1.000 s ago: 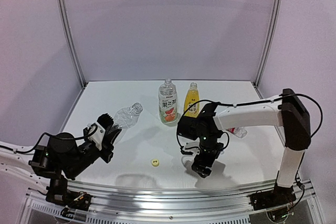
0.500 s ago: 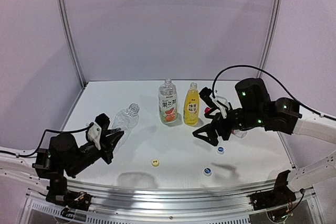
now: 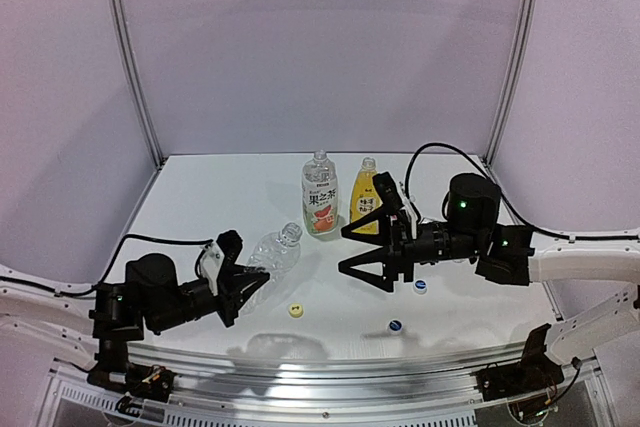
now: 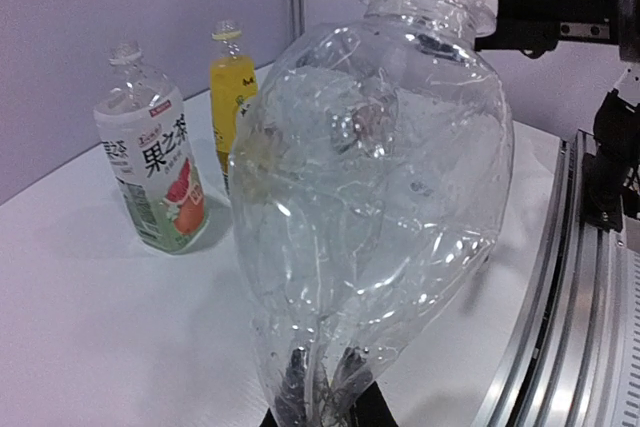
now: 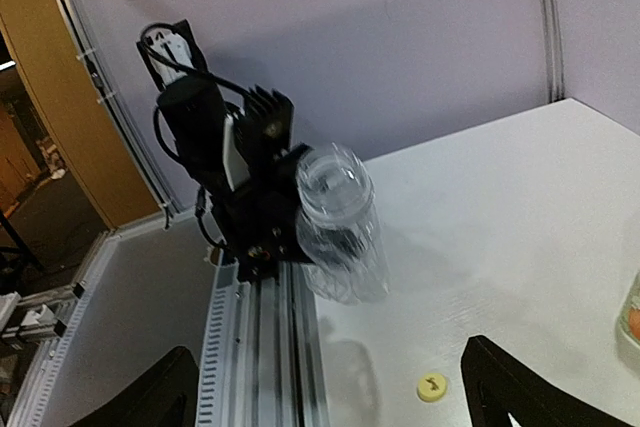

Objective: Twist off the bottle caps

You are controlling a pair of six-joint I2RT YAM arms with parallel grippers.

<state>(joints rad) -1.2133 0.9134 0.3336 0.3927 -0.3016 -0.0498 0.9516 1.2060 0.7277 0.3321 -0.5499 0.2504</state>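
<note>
Three loose lids can be counted on the white surface (image 3: 200, 217) from the top camera: one small round yellow plastic cap (image 3: 295, 310) and two blue-and-white plastic caps (image 3: 421, 287). The fruit-label clear bottle (image 3: 319, 197) and the yellow plastic bottle (image 3: 366, 197) are stood at the back. The plain clear plastic bottle (image 3: 272, 253) is held tilted above the surface, pinched at its base by the left hand (image 3: 235, 282). Its neck is aimed at the right hand (image 3: 345, 250), which is spread wide nearby.

Left wrist: the frame is filled by the crinkled bottle wall. A white collar is seen at the neck, but whether a cap sits above it can't be told.

Right wrist: the mouth is faced nearly head-on, above the spread fingertips (image 5: 510, 387). Imo the neck should be centred between them before anything is closed. The thin body shouldn't be squeezed harder either, since it'd probably crumple.
</note>
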